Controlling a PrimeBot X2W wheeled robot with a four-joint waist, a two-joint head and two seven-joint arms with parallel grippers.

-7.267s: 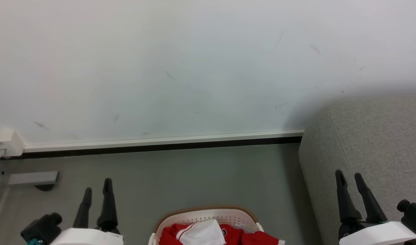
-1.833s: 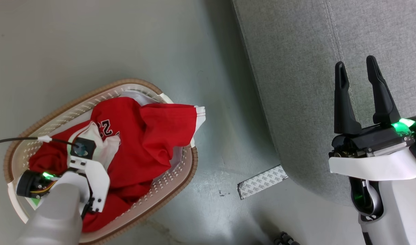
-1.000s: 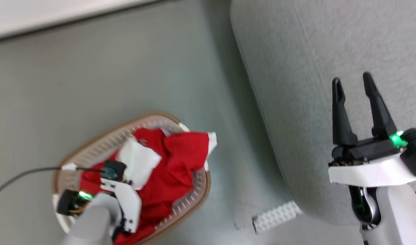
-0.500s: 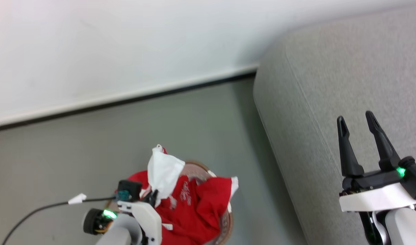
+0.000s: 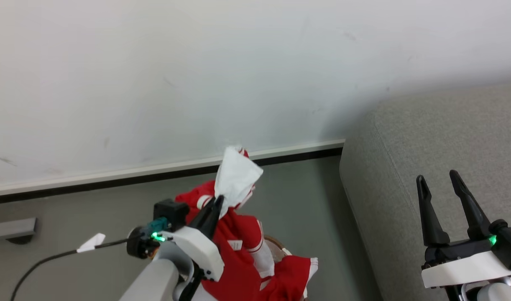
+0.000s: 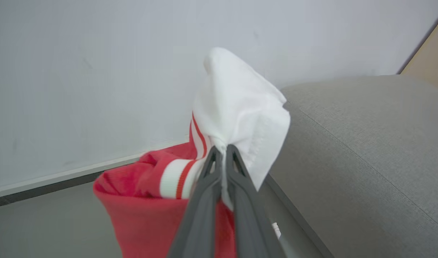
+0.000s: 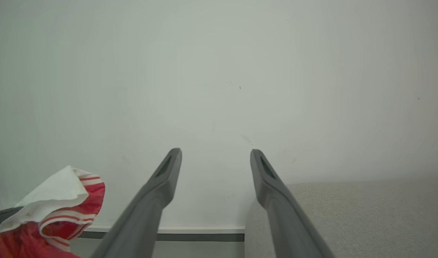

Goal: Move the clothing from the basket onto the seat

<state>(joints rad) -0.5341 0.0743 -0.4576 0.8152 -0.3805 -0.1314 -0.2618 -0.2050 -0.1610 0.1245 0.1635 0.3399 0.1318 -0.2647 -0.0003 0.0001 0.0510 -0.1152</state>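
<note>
— Clothing (image 5: 234, 267) is where?
— At six o'clock in the head view, hanging from the left gripper (image 5: 219, 200), which is pinched tight on its white panel, above the basket (image 5: 275, 242).
— And the right gripper (image 5: 437, 180)?
— Spread apart, holding nothing, at four o'clock over the seat (image 5: 427, 146).

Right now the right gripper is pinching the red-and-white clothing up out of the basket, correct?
No. It is the left gripper pinching the clothing up out of the basket; the left wrist view shows it shut on the white panel. The right gripper is open.
</note>
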